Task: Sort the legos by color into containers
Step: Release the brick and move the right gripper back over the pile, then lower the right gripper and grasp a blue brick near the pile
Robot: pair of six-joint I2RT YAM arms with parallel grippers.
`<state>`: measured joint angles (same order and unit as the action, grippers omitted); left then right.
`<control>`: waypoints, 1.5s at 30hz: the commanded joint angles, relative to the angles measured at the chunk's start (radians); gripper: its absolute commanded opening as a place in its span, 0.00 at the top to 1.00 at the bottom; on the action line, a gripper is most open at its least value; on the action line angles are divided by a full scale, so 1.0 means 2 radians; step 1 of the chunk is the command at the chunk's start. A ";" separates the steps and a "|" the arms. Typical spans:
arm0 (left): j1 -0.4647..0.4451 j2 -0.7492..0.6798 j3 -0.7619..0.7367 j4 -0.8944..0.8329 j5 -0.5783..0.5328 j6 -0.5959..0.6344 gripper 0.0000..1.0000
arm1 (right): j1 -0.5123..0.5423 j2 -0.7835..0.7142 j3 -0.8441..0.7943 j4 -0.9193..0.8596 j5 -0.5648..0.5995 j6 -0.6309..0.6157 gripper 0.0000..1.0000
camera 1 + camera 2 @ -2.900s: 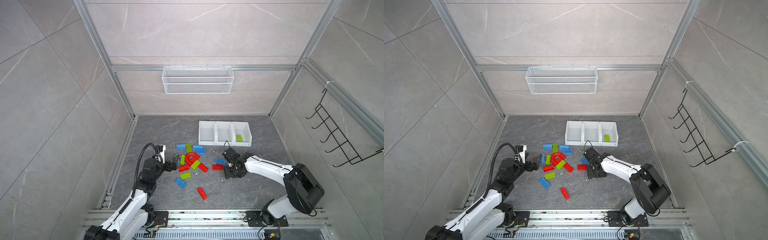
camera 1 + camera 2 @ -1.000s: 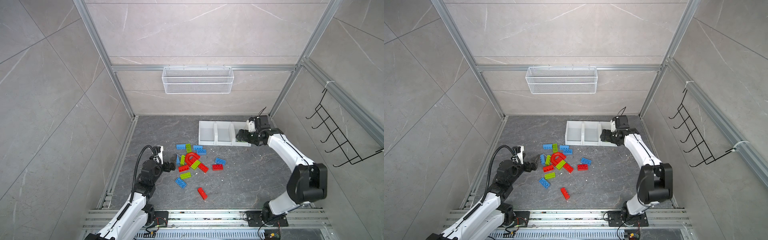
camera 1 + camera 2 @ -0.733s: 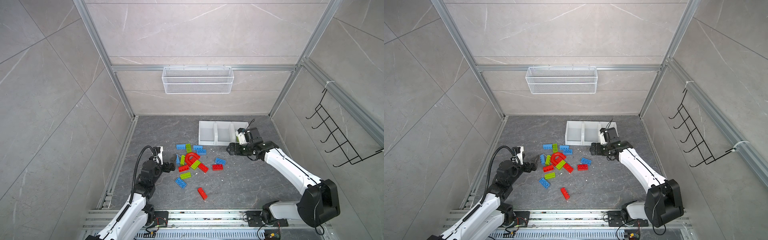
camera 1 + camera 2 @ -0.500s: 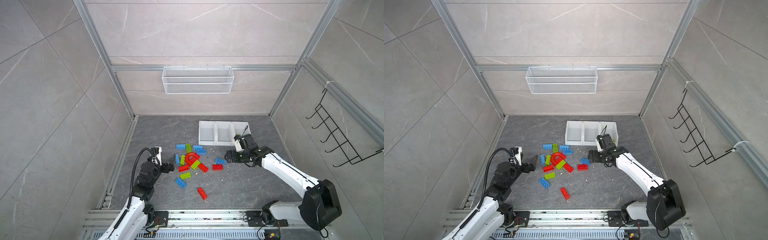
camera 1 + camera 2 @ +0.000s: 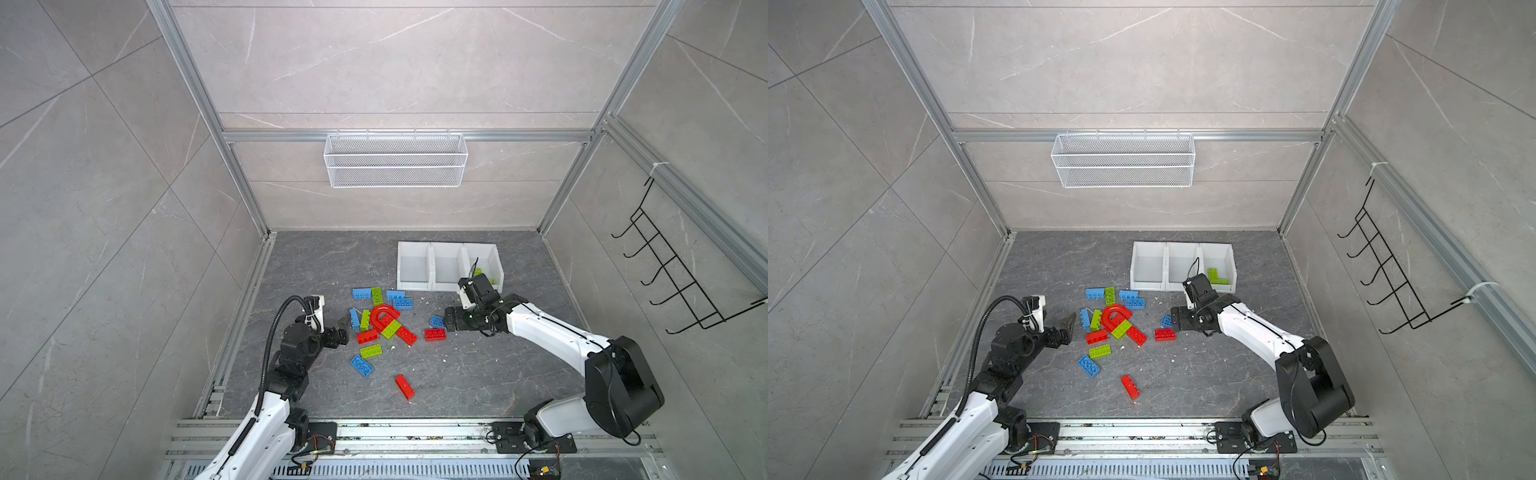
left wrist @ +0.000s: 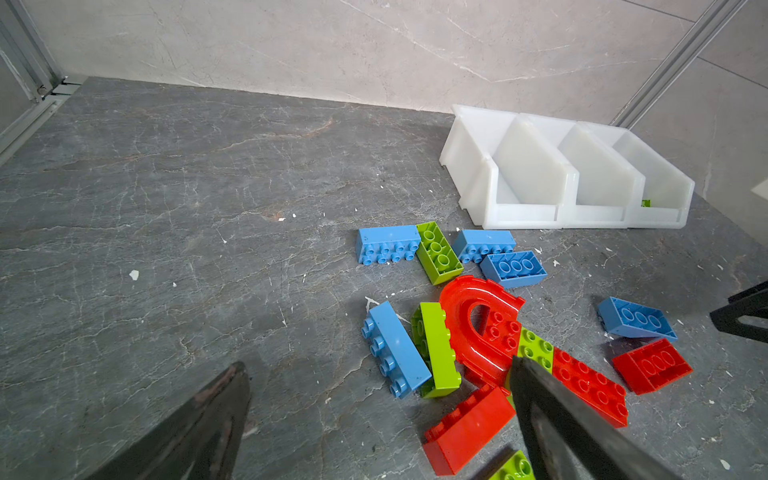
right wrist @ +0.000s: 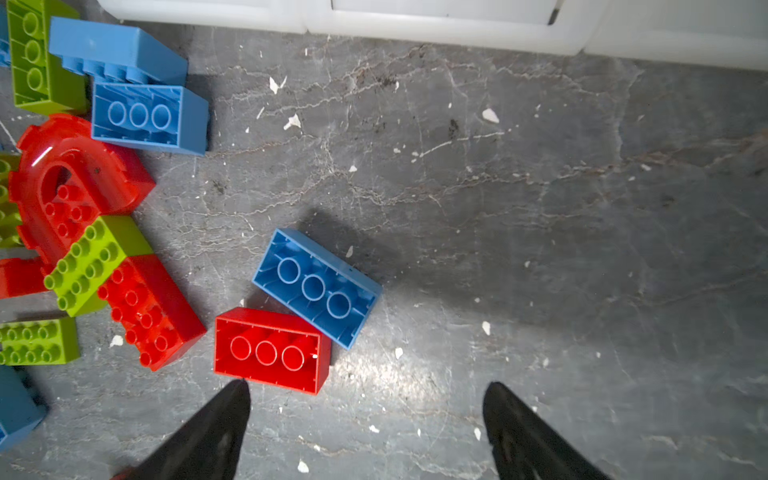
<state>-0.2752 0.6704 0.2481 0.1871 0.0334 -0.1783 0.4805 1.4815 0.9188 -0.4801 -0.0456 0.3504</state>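
— Right gripper (image 7: 368, 388): state?
— Jaws spread wide, nothing between them. Its arm reaches forward and low over the floor (image 7: 540, 208). The fingertips stop just short of an upturned red brick (image 7: 270, 351), which touches an upturned blue brick (image 7: 318, 286).
— Left gripper (image 6: 378, 363)?
— Likewise wide and empty, held well up beside the loose legos (image 5: 365, 336) around the red arch (image 5: 384, 313).
— And the containers (image 5: 1183, 245)?
— At the back, right of the pile. A top view shows green bricks (image 5: 1213, 273) in the rightmost bin; the left wrist view shows only a green sliver there.
— Change noted?
— A second ago the right gripper was at that bin; now it is down by the pile. Left arm much as before.
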 commanded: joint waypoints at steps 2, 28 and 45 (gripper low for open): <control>-0.001 -0.015 -0.001 0.022 0.000 0.009 0.00 | 0.014 0.021 0.016 0.004 0.020 0.016 0.09; 0.000 -0.016 -0.005 0.030 0.001 0.010 0.00 | 0.072 0.172 0.089 0.015 0.081 0.027 0.16; -0.001 -0.022 -0.006 0.026 -0.001 0.010 0.00 | 0.055 0.097 0.094 0.021 0.068 -0.008 0.41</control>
<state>-0.2752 0.6296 0.2329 0.1959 0.0296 -0.1783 0.6106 1.7515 1.0973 -0.4286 0.1051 0.3618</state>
